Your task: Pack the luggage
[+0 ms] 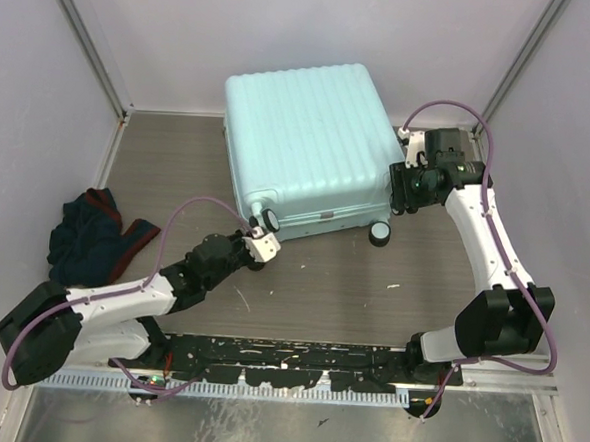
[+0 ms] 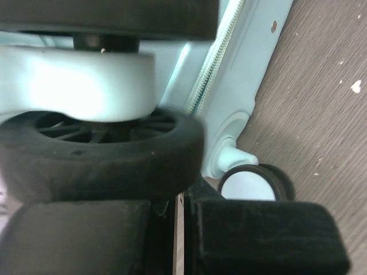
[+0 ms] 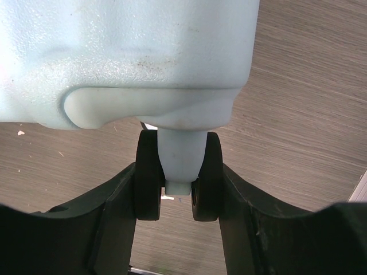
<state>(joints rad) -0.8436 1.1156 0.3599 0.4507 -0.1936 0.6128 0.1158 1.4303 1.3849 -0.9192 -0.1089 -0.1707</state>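
The pale mint-green suitcase (image 1: pixel 305 141) lies flat and closed at the back middle of the table, its ribbed shell up and its black wheels toward me. My left gripper (image 1: pixel 264 241) is at its near left wheel (image 1: pixel 271 220). In the left wrist view that wheel (image 2: pixel 97 154) fills the frame just above my gripper (image 2: pixel 179 229), whose jaws are nearly together with nothing between them. My right gripper (image 1: pixel 397 187) is at the suitcase's near right corner. In the right wrist view it (image 3: pixel 178 183) is closed around a bare mint stem.
A heap of dark teal and maroon clothes (image 1: pixel 94 237) lies at the left of the table. Another suitcase wheel (image 1: pixel 379 234) rests on the table near the right corner. Walls close the table in at the back and both sides.
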